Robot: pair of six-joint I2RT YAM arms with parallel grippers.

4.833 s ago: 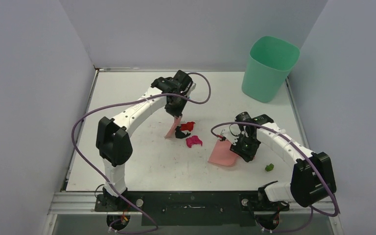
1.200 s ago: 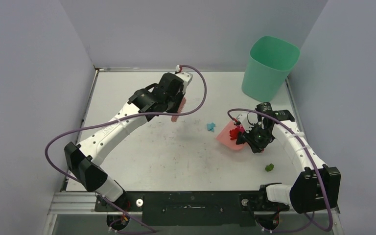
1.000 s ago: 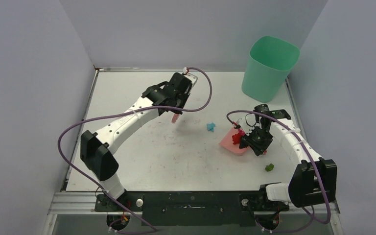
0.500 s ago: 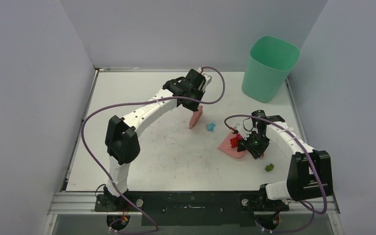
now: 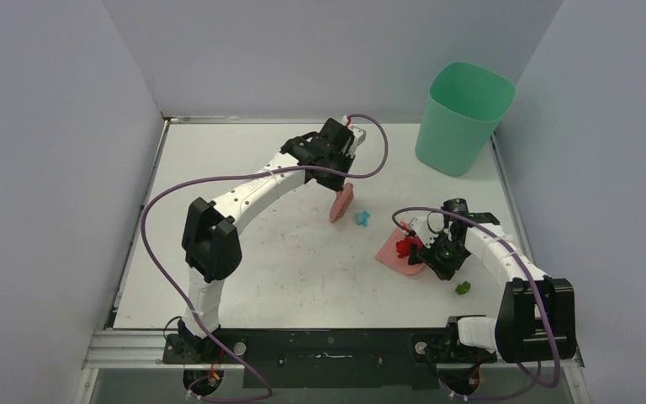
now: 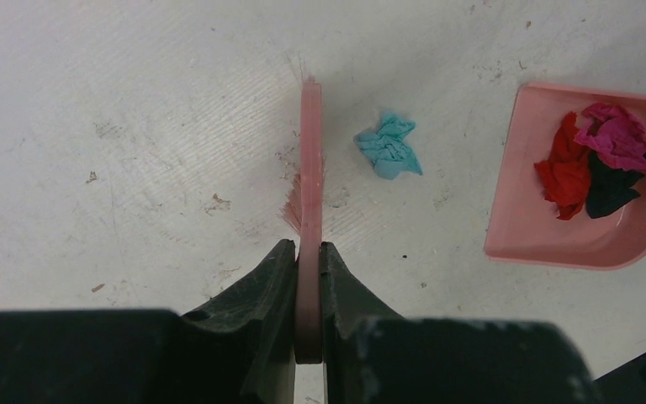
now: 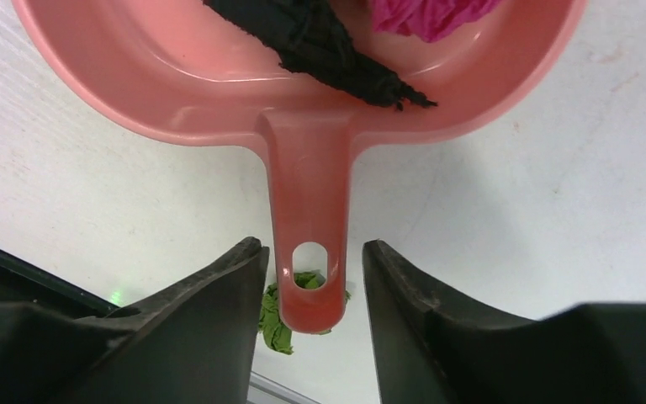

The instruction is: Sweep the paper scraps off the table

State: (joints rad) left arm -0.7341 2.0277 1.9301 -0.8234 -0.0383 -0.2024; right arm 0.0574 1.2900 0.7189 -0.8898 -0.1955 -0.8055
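Jaws of my left gripper [image 6: 307, 252] are drawn narrow and clamped on the pink brush [image 6: 310, 151]. The brush runs straight out ahead of my fingertips, seen edge-on, with bristles fanning out on one side near the grip. I cannot tell whether the bristles meet the table [image 5: 219, 168].

Light blue scrap [image 6: 389, 146]: on the table just beside the far half of the brush, on the side towards my right arm. A narrow strip of bare surface separates the two.

Pink dustpan [image 6: 526, 202]: beyond that scrap on the same side, open lip turned towards the brush. Bunched inside it are a red scrap [image 6: 562, 172], a magenta scrap [image 6: 614, 139] and a black scrap [image 6: 612, 192], all three touching one another.

Right gripper [image 7: 313, 244]: fingers stand narrowly astride the dustpan's handle, near its holed end. Bare table shows between the handle and one finger, and on the other side the gap is a sliver. The jaws do not yet bear on the handle.

Green scrap [image 7: 279, 324]: on the table under the handle's end, back from my right fingertips towards the wrist. It is partly hidden by the handle, visible through its hole, and outside the dustpan.

Green bin [image 5: 463, 118]: upright, well beyond my right gripper.
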